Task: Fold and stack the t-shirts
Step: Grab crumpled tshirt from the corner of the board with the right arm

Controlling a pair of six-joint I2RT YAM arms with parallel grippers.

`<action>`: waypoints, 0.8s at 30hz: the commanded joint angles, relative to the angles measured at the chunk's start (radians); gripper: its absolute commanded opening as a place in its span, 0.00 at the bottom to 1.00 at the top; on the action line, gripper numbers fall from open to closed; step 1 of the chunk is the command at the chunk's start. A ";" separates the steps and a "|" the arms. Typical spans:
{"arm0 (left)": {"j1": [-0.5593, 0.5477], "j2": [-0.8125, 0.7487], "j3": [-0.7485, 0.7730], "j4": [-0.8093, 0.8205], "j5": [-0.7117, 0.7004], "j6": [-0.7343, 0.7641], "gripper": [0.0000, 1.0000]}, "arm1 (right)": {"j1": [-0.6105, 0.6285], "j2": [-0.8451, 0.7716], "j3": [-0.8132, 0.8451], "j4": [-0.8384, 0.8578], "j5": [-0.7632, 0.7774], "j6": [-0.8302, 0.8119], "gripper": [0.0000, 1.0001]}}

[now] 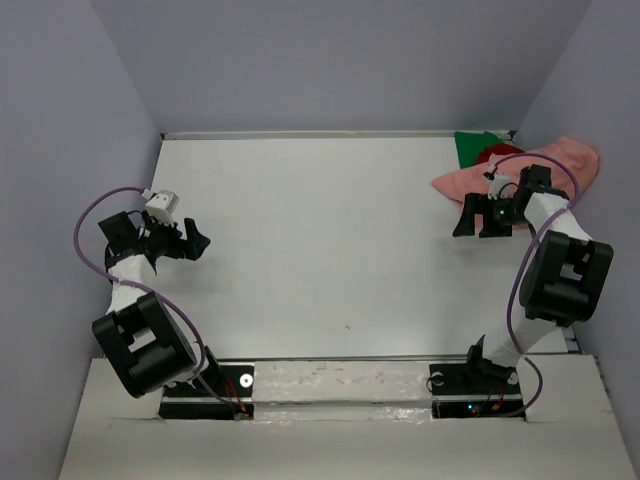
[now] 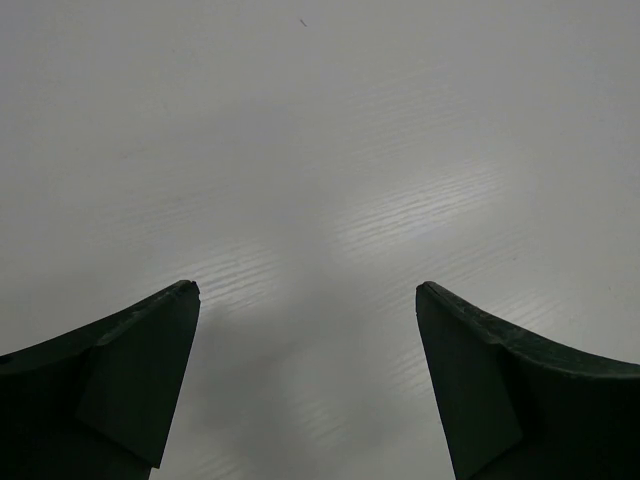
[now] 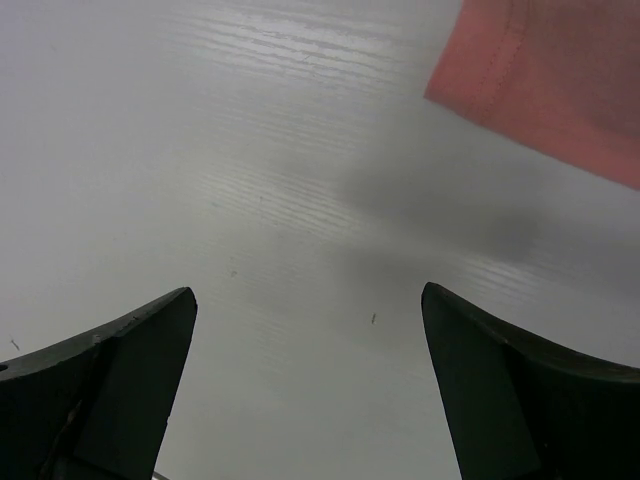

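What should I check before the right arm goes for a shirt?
1. Right gripper open: ok.
2. Left gripper open: ok.
3. Both grippers empty: ok.
4. Pink shirt between the right jaws: not ok, its hem lies ahead, off to one side.
5. Shirts apart: not ok, pink, red shirt and green shirt heaped in the table's far right corner.
6. How red and green lie: cannot tell, mostly hidden.
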 commanded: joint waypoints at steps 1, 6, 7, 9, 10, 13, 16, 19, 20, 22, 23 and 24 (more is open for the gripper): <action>-0.004 -0.024 -0.003 0.009 0.022 0.002 0.99 | 0.004 -0.035 0.018 0.041 0.049 -0.001 1.00; -0.006 -0.001 0.011 -0.011 0.008 0.007 0.99 | 0.004 -0.101 -0.041 0.119 0.186 0.013 1.00; -0.006 -0.004 0.009 -0.011 0.002 0.007 0.99 | 0.004 -0.101 -0.048 0.127 0.194 0.011 1.00; -0.006 -0.008 0.008 -0.008 -0.002 0.007 0.99 | 0.004 -0.098 -0.040 0.128 0.185 0.033 1.00; -0.007 -0.014 0.006 -0.005 -0.008 0.005 0.99 | 0.004 -0.107 -0.046 0.131 0.160 0.031 1.00; -0.010 -0.040 -0.012 0.038 -0.047 -0.016 0.99 | 0.004 -0.240 -0.116 0.270 0.070 0.018 1.00; -0.010 -0.071 -0.029 0.071 -0.064 -0.036 0.99 | 0.004 -0.383 -0.172 0.373 0.049 0.054 1.00; -0.020 -0.097 -0.046 0.108 -0.081 -0.042 0.99 | 0.004 -0.359 -0.110 0.284 0.007 0.039 1.00; -0.026 -0.105 -0.052 0.117 -0.090 -0.044 0.99 | 0.004 -0.339 -0.086 0.239 -0.025 0.024 1.00; -0.033 -0.131 -0.064 0.140 -0.102 -0.050 0.99 | 0.004 -0.304 -0.063 0.167 -0.117 -0.045 1.00; -0.033 -0.140 -0.078 0.147 -0.101 -0.050 0.99 | 0.004 -0.305 -0.072 0.159 -0.209 -0.047 1.00; -0.033 -0.152 -0.084 0.151 -0.101 -0.052 0.99 | 0.004 -0.306 -0.097 0.157 -0.272 -0.059 1.00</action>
